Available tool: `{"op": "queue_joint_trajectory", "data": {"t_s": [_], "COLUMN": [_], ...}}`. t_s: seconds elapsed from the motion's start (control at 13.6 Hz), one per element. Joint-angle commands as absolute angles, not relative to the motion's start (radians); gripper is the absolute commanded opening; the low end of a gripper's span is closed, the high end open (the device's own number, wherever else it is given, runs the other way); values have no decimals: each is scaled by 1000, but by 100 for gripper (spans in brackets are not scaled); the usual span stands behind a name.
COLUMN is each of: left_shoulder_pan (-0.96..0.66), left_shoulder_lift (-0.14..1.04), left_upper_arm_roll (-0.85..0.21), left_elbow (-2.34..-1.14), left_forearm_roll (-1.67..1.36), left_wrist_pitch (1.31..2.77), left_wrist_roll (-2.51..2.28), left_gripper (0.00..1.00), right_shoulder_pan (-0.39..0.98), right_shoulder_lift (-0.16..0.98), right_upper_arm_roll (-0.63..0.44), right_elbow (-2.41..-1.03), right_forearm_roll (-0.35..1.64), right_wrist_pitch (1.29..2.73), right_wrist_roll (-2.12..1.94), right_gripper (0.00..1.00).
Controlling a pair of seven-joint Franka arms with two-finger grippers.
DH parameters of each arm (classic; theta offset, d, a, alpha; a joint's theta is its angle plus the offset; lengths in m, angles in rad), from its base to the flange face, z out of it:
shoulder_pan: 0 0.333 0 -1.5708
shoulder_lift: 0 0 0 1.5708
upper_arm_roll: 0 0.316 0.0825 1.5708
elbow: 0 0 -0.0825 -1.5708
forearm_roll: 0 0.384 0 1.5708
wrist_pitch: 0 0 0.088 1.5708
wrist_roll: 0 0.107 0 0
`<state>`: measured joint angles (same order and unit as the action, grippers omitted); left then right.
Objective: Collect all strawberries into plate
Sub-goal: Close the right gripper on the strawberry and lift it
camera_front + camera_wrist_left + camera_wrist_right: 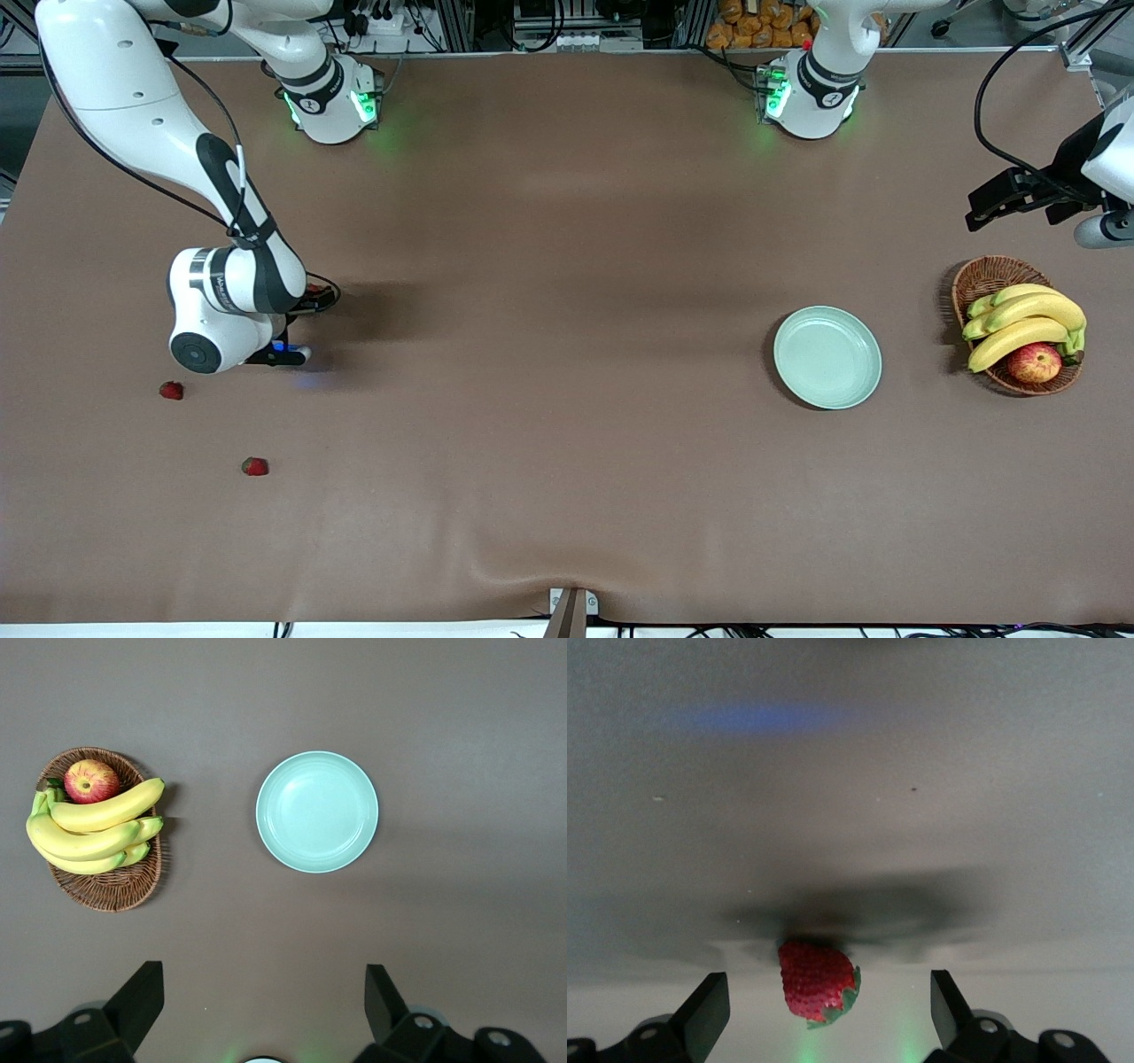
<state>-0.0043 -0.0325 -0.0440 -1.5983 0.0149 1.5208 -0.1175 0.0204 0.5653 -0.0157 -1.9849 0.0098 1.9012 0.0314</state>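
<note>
A brown wicker basket (pixel 983 276) sits on the brown table (pixel 567 266) at the left arm's end. In it lie a bunch of yellow bananas (pixel 1023 323) and a red-yellow apple (pixel 1034 362), the apple nearest the front camera.

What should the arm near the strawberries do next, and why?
Probably close the right gripper on the strawberry lying between its open fingers on the table, then lift. That berry sits centred in the gap, so a squeeze should catch it. The plate is bare, and two more strawberries wait nearby. The left gripper waits open, high over the plate's end of the table.
</note>
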Motion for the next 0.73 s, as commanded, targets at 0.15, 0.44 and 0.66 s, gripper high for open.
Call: {"op": "queue_joint_trajectory", "data": {"t_s": [0.15, 0.44, 0.66], "left_shoulder_pan": [0, 2, 0], "left_shoulder_lift": [-41, -40, -37], "left_upper_arm_roll": [-41, -40, -40], "left_elbow": [-1585, -1582, -1577], "left_forearm_roll": [0, 0, 0], "left_wrist_pitch": [1505, 1497, 1499], "left_wrist_roll": [-100, -100, -101], "left_gripper": [100, 100, 100], "right_shoulder_pan": [20, 20, 18], "right_shoulder_lift": [555, 555, 554], "right_upper_arm_roll": [-12, -11, -11], "right_elbow": [-1999, -1999, -1996], "right_forearm_roll": [17, 18, 18], "right_wrist_pitch": [1907, 1907, 1908], "right_wrist_roll": [34, 34, 34], "right_gripper": [99, 12, 0]}}
